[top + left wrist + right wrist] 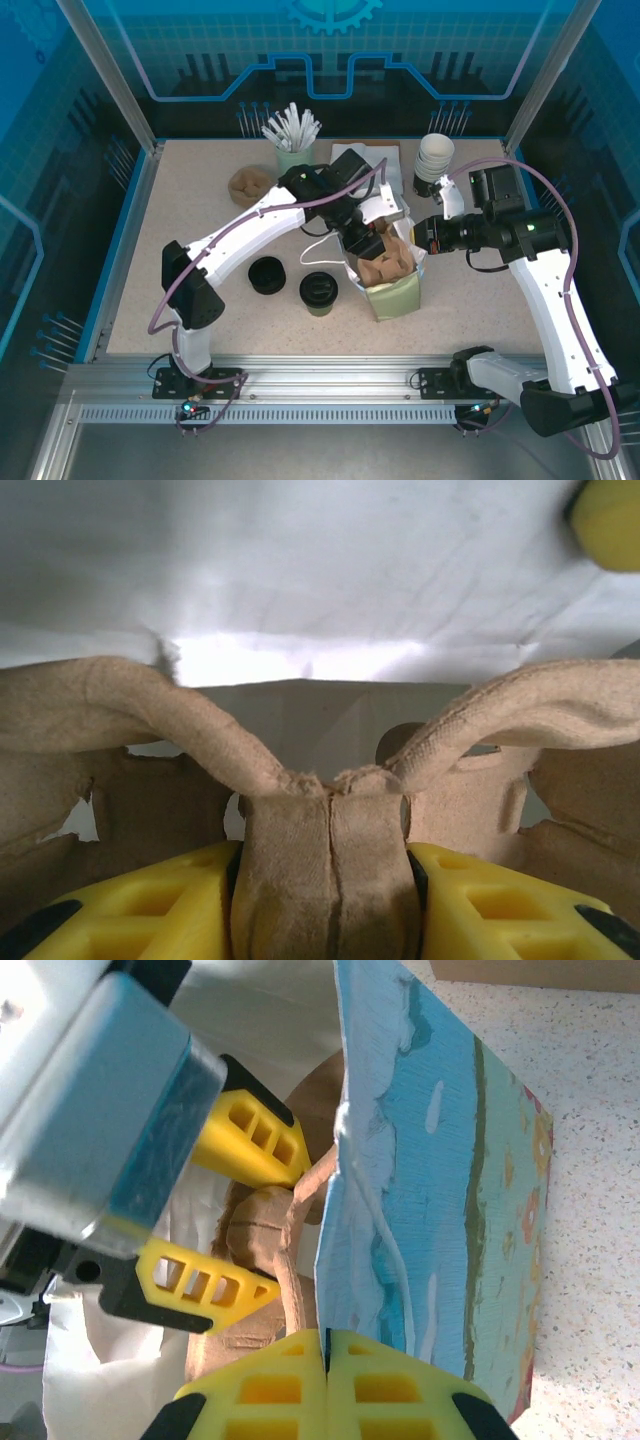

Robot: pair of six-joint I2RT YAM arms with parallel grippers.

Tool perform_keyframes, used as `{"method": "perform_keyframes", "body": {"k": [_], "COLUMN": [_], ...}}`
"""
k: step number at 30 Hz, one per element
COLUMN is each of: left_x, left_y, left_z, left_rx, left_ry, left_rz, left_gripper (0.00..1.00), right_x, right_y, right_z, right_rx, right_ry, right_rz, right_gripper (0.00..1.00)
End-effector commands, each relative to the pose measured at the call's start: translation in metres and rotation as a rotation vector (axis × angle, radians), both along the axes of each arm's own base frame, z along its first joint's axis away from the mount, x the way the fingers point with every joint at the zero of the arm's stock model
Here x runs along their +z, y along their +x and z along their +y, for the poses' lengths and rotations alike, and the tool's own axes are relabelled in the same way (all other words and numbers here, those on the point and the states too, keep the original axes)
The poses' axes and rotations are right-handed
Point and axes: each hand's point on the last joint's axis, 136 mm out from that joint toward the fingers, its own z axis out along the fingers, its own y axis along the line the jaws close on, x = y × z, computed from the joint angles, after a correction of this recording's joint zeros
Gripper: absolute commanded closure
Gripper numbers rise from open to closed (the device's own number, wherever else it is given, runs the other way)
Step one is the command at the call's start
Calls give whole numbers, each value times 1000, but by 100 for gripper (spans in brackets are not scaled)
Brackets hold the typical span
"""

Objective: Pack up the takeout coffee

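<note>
Closest to your left wrist camera, the left gripper (325, 900) is clamped on the middle post of one brown pulp cup carrier (120, 710), its yellow fingers (150, 900) pressing on both sides. In your right wrist camera, the right gripper (326, 1360) has its fingers pressed together on the rim of the one paper bag (440, 1180), with the printed blue wall running down into the seam between them.

From the top camera you can count one bag standing upright near the middle of the table (480, 300), mouth open. It holds the single carrier, which sits in the mouth. Whether the carrier's wells hold anything, you cannot tell.

There is one takeout coffee (318, 292). It stands upright on the table just left of the bag, outside it, with its black lid on. One loose black lid (266, 275) lies just left of the coffee.

At the back you have one stack of white cups (434, 160), too close-nested to count, one holder of white sticks (292, 140), and one brown pulp piece (250, 183).
</note>
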Motion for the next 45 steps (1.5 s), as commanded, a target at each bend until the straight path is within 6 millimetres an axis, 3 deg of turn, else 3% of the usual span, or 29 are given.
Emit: {"method": "perform_keyframes", "body": {"k": [1,14,22,37,45], "left_x": [-10,-43,-51,-71,-72], "left_y": [-1,-1,3,0,2], "left_z": [-3,-12,-14,-32,-44], "left_rx": [-34,-62,-55,-90,-95], "left_ry": [23,112,133,192,135], "left_rz": [-35,-68,-71,-101,-102], "left_gripper": [55,54,54,53,53], "right_x": [0,-11,-13,-15,-17], "right_y": [-3,-3,-5,-7,-10], "right_z": [4,-5,-21,-32,-35], "right_rx": [3,-41,-88,-156,-167], "right_ry": [15,-35,-127,-147,-155], "right_rz": [-8,2,-23,-52,-55], "right_gripper": [100,100,100,100,100]}}
